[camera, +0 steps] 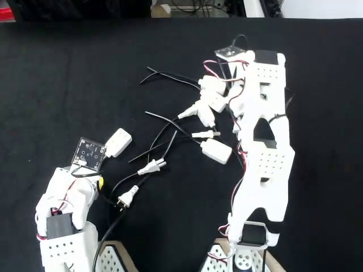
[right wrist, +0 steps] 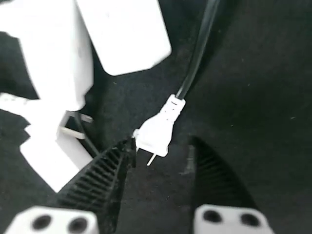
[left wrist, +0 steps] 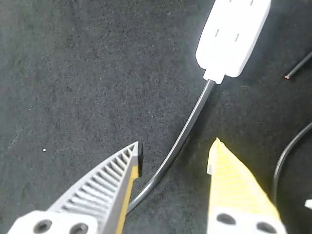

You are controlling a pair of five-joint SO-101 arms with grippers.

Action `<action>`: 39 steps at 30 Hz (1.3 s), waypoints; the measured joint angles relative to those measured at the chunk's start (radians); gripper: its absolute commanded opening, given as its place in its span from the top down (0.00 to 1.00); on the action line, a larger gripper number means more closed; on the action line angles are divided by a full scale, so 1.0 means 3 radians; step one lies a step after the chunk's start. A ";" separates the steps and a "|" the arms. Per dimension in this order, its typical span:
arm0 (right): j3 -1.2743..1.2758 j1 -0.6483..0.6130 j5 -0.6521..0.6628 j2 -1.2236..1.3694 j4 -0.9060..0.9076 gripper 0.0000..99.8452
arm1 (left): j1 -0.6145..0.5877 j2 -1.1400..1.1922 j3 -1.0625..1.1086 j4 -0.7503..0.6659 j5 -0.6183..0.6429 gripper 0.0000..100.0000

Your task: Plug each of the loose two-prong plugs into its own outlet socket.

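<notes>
In the left wrist view my left gripper is open just above the black cloth. A black cable runs between its fingers up to a white outlet socket a short way ahead. The high view shows that socket beside the left arm's wrist. My right gripper is open, with a white two-prong plug between its black fingertips, prongs toward the camera, close to one finger. Two loose white plugs lie mid-table. A third plug lies by another white socket.
White socket blocks crowd just beyond the right gripper, clustered in the high view just left of the right arm. Black cables trail across the middle of the cloth-covered table.
</notes>
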 measured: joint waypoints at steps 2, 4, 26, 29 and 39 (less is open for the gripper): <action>0.0000 0.0026 0.0000 0.0123 0.0000 0.91 | 0.0000 0.0000 0.0000 0.0000 0.0000 0.76; -0.0005 0.0031 -0.0005 0.0169 0.0000 0.91 | 0.0000 0.0000 0.0000 0.0000 0.0000 0.76; -0.0338 -0.0010 -0.0465 0.0511 -0.0026 0.90 | 0.0000 0.0000 0.0000 0.0000 0.0000 0.76; -0.0307 -0.0015 -0.0532 0.0511 -0.0026 0.90 | 0.0000 0.0000 0.0000 0.0000 0.0000 0.76; -0.0338 -0.0036 -0.0798 0.0511 0.0010 0.90 | 0.0000 0.0000 0.0000 0.0000 0.0000 0.76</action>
